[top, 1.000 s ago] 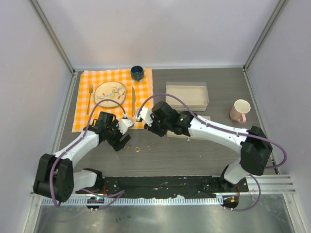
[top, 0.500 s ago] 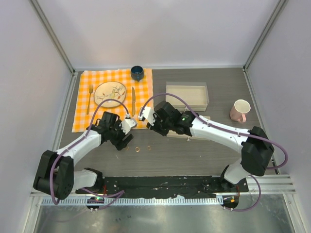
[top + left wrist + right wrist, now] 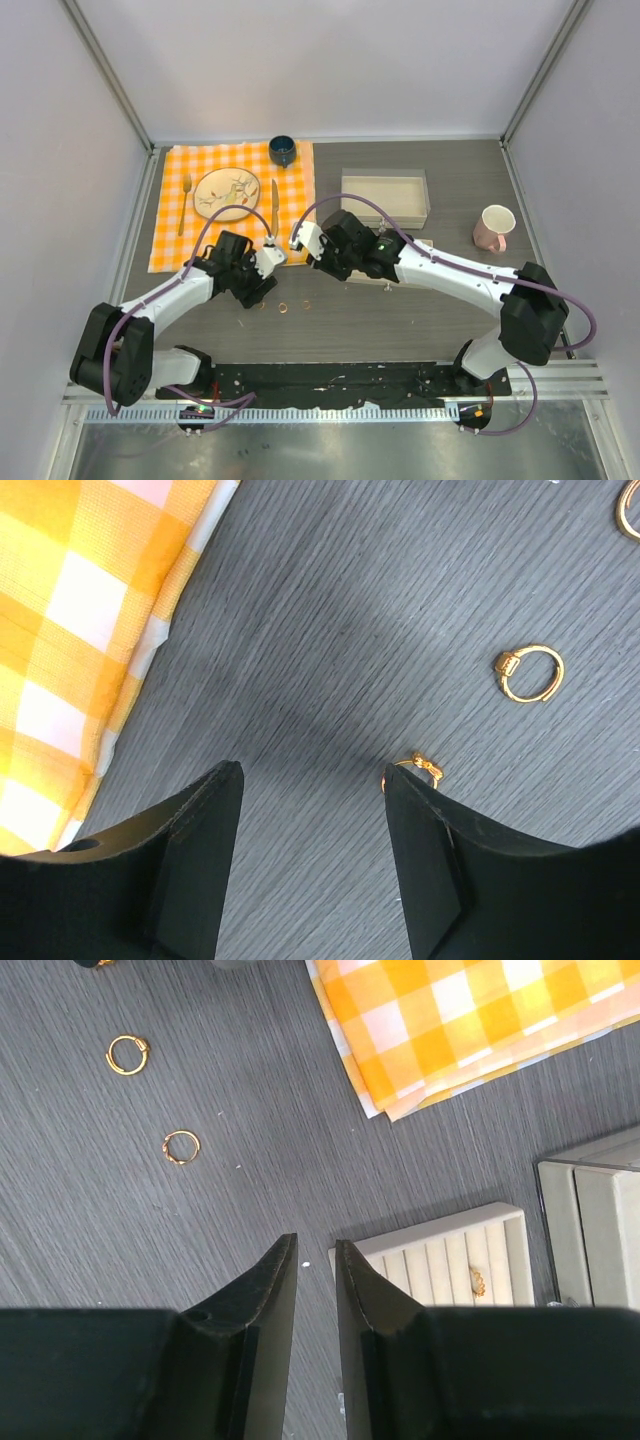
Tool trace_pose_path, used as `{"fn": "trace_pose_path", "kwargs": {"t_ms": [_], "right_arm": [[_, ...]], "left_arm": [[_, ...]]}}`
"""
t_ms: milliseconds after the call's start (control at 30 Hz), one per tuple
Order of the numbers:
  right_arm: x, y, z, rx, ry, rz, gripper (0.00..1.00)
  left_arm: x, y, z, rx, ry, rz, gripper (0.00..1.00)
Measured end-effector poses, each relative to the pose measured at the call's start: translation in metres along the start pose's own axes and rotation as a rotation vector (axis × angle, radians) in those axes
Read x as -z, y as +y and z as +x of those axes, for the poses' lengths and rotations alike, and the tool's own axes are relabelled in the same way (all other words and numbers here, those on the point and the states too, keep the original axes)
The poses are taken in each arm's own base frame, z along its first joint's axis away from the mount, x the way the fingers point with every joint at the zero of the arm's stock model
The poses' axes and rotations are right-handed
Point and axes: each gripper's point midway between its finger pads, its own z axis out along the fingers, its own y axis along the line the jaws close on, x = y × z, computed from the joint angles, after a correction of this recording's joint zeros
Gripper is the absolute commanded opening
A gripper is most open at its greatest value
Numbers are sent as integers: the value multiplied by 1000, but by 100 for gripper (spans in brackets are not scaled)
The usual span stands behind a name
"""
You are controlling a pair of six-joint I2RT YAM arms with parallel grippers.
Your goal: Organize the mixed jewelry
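**Left tool** (image 3: pixel 313 780). The 2 black fingers (image 3: pixel 200 860) are held well apart above the grey table (image 3: pixel 330 600), and nothing is gripped between them. A small gold ring (image 3: pixel 415 768) lies on the table at the inner tip of 1 finger; whether it is touched cannot be told. A second gold ring (image 3: pixel 528 672) lies beyond it, clear of the tool. A third ring (image 3: pixel 630 510) is cut off by the frame edge. The orange checked cloth (image 3: pixel 60 630) is seen on the opposite side of the tool.

**Right tool** (image 3: pixel 315 1250). The jaws are parted by a narrow gap only, through which bare table is seen; nothing is held. A beige slotted tray (image 3: pixel 430 1260) lies just beside the fingertips, and 1 stored ring (image 3: pixel 478 1282) sits in one of its slots. A near loose ring (image 3: pixel 181 1146) and a far loose ring (image 3: pixel 127 1055) lie on the table ahead of the tool, apart from the tray. A corner of the cloth is seen beside them, and a larger beige tray (image 3: pixel 590 1220) appears at the frame edge.

**Surroundings, top view.** A plate (image 3: pixel 226 193), a fork (image 3: pixel 185 200) and a knife (image 3: pixel 274 195) are laid on the cloth, with a blue mug (image 3: pixel 282 150) at its far edge. A pink mug (image 3: pixel 493 227) stands well apart, on the right.
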Motion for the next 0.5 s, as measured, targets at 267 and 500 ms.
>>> {"fn": "trace_pose_path", "kwargs": {"t_ms": [267,500], "right_arm": [[0,1,3,-1,6,-2,27],[0,0,4,-3,8,0,27]], "left_arm": [[-1,-3,-1,-20,6,0,62],[1,-5,1,-31,13,-2,62]]}}
